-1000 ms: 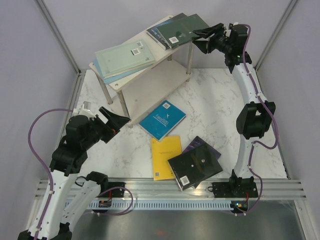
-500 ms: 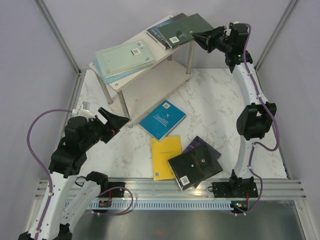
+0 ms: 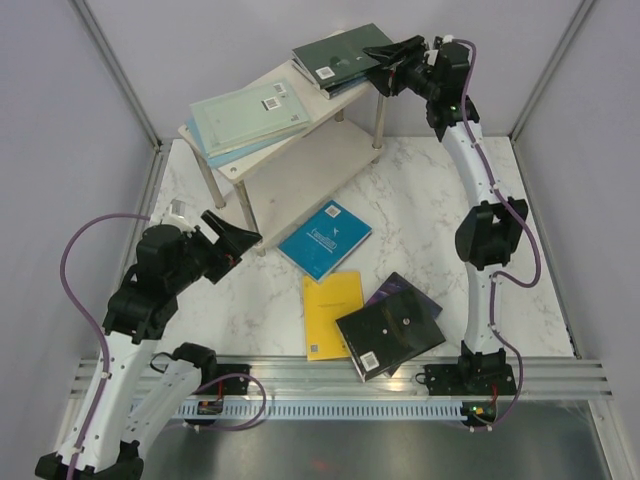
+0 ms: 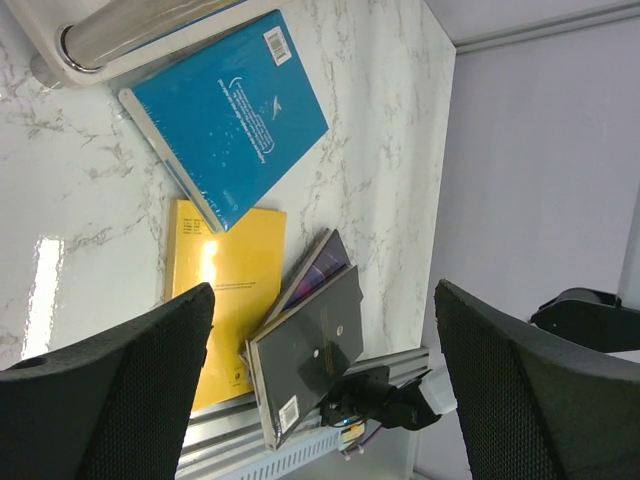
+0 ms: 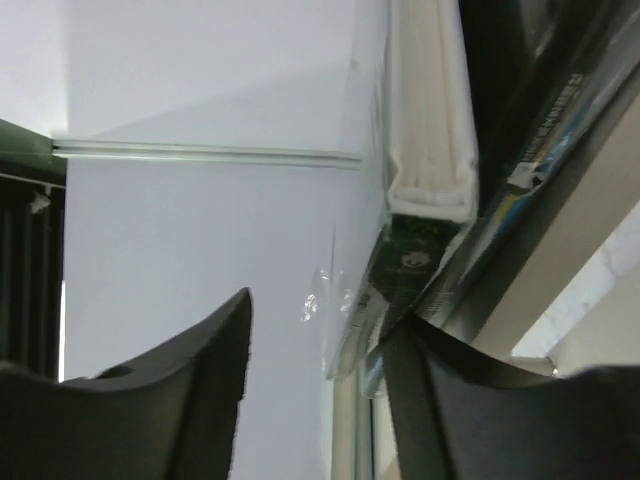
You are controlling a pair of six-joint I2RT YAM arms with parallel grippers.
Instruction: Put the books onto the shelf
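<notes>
- On the shelf [image 3: 300,165] top: dark green book [image 3: 345,55], white barcode sticker, print unreadable.
- right hand [image 3: 381,64] parted at its edge.
- left hand [image 3: 232,238] wide, near the shelf.

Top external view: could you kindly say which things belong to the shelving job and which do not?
Job: shelf, dark green book, pale green book, teal book, yellow book, black book, purple book.
Not: marble table, cables, metal rail.

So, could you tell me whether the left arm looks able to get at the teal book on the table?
Probably yes: the left gripper hangs open close beside the teal book, which lies flat with nothing on it. Only the shelf leg near one corner might crowd the approach.
</notes>
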